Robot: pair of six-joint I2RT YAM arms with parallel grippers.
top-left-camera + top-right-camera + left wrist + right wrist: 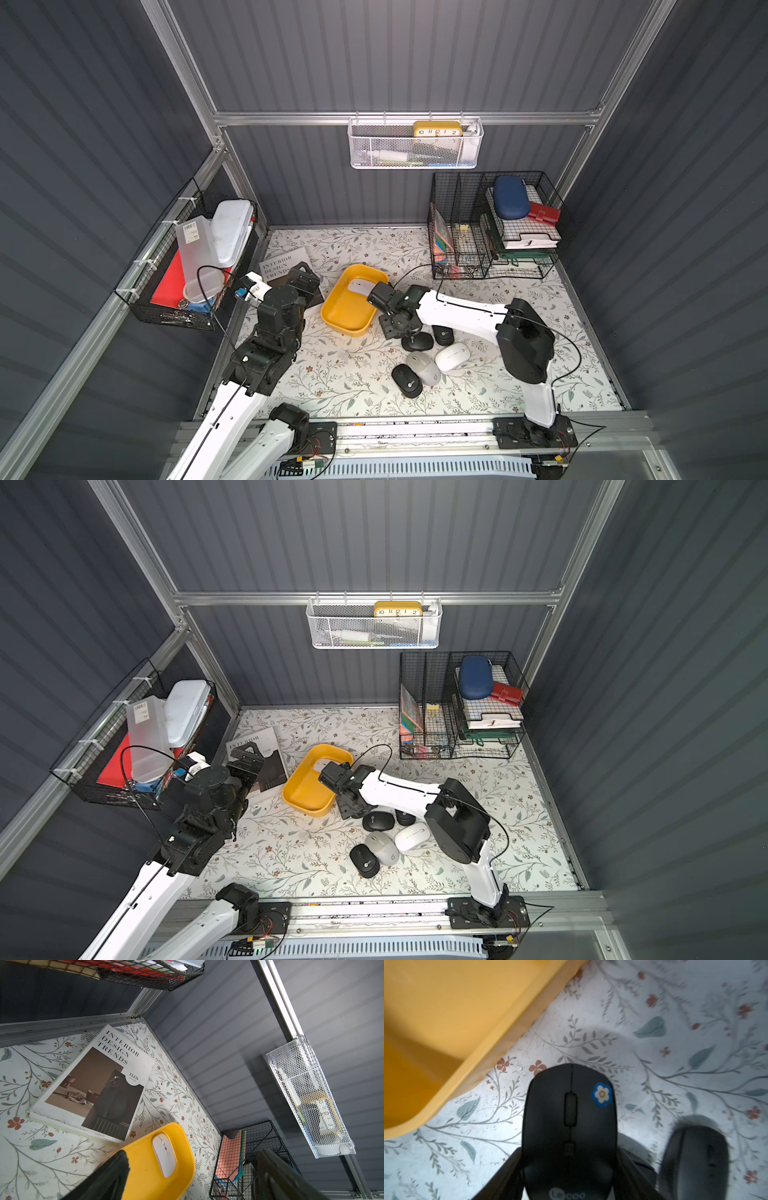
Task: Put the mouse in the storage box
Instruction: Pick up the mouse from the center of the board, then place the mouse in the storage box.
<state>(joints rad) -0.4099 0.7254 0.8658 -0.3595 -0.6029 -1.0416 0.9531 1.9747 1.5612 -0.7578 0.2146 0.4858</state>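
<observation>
The right gripper (pixel 570 1169) is clamping a black mouse (pixel 571 1113) by its flanks, jaws snug against the shell, just beside the yellow storage box (pixel 338 313). So the pick is happening. From here I can't quite tell whether the mouse is lifting off the floral table (pixel 340 374) or resting on it. Next it needs raising over the low wall and setting down beside the white mouse (pixel 164 1155) lying inside. The left gripper (pixel 306 277) is hanging wide open and empty by the magazine (pixel 89 1084). The right wrist view is showing the grip and a blue flower sticker (pixel 601 1094). In both top views the arm is hiding those, but a cluster of loose mice (pixel 424 368) is showing nearby.
</observation>
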